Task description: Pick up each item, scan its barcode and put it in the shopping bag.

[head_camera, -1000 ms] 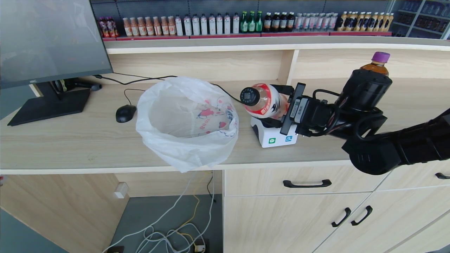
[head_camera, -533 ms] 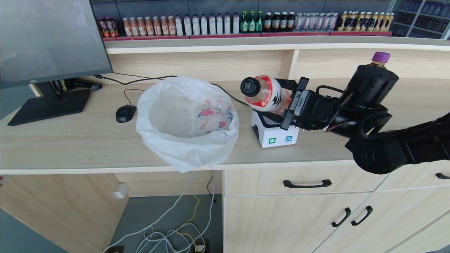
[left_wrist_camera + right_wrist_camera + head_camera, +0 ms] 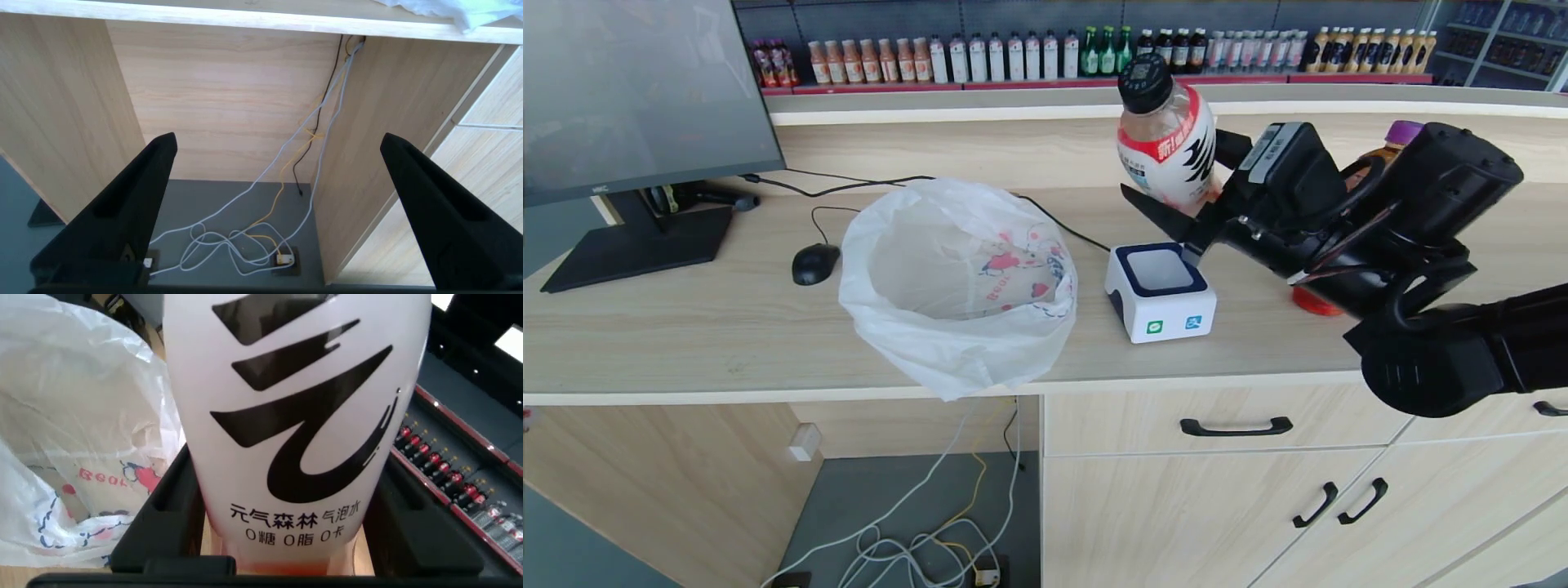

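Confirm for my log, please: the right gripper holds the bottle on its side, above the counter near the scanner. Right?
Not on its side. The head view shows the right gripper holding the bottle roughly upright, cap up, above the counter near the scanner.

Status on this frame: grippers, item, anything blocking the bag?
Right gripper shut on bottle, upright, held above counter. Left gripper open, empty, above counter level. Scanner just in front of bottle; shopping bag open to its left.
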{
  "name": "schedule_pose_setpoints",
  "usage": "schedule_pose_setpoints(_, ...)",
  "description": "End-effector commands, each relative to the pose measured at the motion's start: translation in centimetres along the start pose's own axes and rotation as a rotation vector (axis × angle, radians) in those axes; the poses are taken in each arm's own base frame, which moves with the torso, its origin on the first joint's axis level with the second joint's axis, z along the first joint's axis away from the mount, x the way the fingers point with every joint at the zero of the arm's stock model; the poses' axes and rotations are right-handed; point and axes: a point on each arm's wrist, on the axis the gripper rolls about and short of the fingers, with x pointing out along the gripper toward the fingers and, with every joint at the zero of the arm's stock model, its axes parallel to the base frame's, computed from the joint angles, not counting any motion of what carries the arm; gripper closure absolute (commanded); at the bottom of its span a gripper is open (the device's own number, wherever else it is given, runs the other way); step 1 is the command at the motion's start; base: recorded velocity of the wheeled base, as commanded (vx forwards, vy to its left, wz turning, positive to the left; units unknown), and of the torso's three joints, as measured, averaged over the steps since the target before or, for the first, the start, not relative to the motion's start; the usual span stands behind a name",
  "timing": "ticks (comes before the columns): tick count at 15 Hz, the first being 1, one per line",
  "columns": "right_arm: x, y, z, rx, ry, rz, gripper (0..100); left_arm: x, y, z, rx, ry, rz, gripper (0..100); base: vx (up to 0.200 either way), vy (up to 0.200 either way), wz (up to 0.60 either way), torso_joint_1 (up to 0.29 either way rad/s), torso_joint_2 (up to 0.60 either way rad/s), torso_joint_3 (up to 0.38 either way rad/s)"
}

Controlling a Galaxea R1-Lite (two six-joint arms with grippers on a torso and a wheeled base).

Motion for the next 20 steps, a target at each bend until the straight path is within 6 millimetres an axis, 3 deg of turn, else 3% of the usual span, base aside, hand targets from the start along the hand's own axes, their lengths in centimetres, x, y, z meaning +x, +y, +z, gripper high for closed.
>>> schedule_pose_setpoints(1, 0.1, 0.7, -0.3, 0.043, -0.001, -0.033, 100, 0.0, 0.0, 0.0, 0.001, 0.0, 0.0, 0, 0.0, 0.0, 0.0, 0.0, 0.0, 0.0)
schedule_pose_setpoints(7, -2.5, 3.4, -2.0, 0.51, 0.14, -0.416, 100, 0.0, 0.0, 0.0, -0.002, 0.0, 0.0, 0, 0.0, 0.0, 0.0, 0.0, 0.0, 0.0)
schedule_pose_setpoints(11, -2.2, 4.0, -2.8, 0.57, 0.153, -0.43, 100, 0.0, 0.0, 0.0, -0.002, 0.0, 0.0, 0, 0.0, 0.0, 0.0, 0.0, 0.0, 0.0)
schedule_pose_setpoints(14, -1.7, 4.7, -2.0, 0.649, 0.13, -0.432, 100, 0.0, 0.0, 0.0, -0.002, 0.0, 0.0, 0, 0.0, 0.0, 0.0, 0.0, 0.0, 0.0)
schedule_pose_setpoints(20, -0.8, 3.1, -0.8, 0.705, 0.058, -0.524, 100, 0.0, 0.0, 0.0, -0.002, 0.0, 0.0, 0, 0.0, 0.0, 0.0, 0.0, 0.0, 0.0)
